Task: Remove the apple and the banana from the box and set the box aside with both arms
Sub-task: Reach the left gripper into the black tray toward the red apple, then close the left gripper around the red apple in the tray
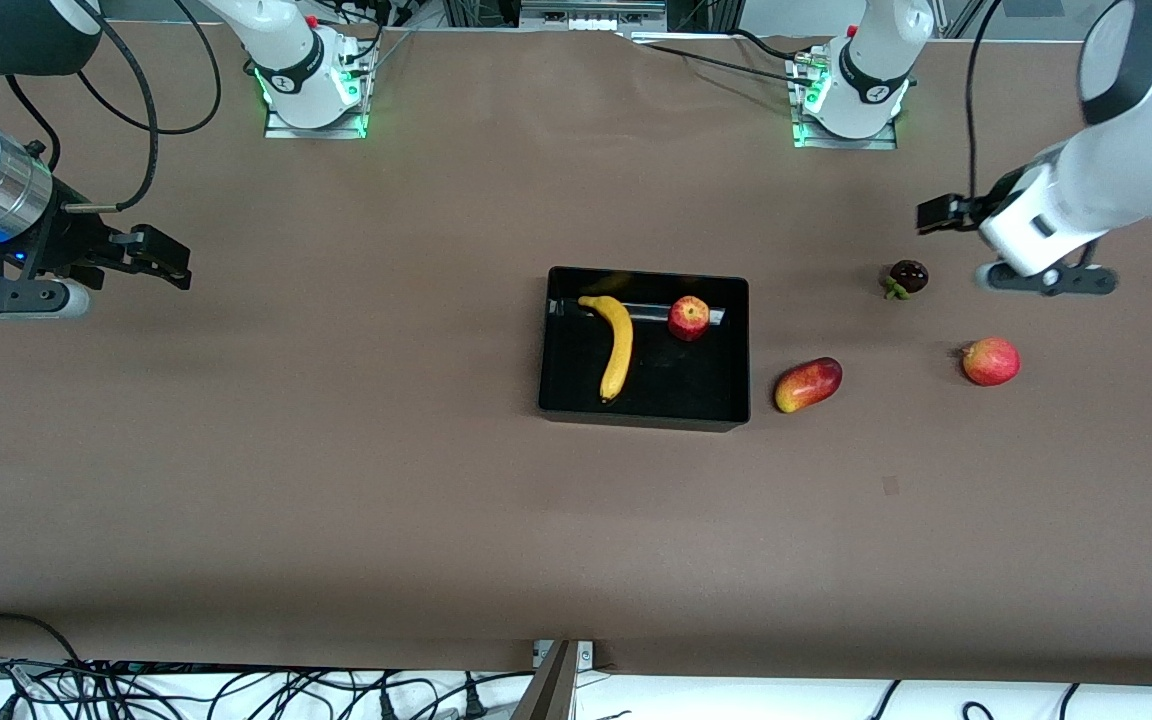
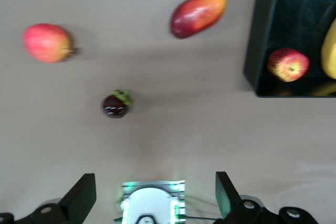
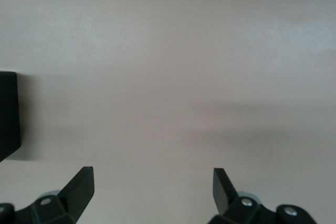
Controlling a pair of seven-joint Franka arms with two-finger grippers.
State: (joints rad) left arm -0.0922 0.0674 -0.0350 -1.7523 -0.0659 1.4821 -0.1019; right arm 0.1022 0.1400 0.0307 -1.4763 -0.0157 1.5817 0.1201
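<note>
The black box [image 1: 561,350] sits mid-table. The yellow banana [image 1: 618,345] and the small red apple [image 1: 689,318] lie inside it, the apple by the wall farther from the front camera. The left wrist view shows the box's corner [image 2: 262,35], the apple [image 2: 287,64] and part of the banana [image 2: 329,51]. My left gripper [image 1: 944,213] [image 2: 156,192] is open and empty, in the air by the dark purple fruit, toward the left arm's end. My right gripper [image 1: 161,258] [image 3: 152,187] is open and empty over bare table at the right arm's end. A box corner [image 3: 8,114] shows in the right wrist view.
An oblong red-and-yellow mango [image 1: 808,384] [image 2: 198,12] lies beside the box toward the left arm's end. A round red fruit [image 1: 991,361] [image 2: 47,42] and a small dark purple fruit [image 1: 907,277] [image 2: 116,104] lie farther toward that end. The left arm's base [image 1: 851,100] stands at the table's edge.
</note>
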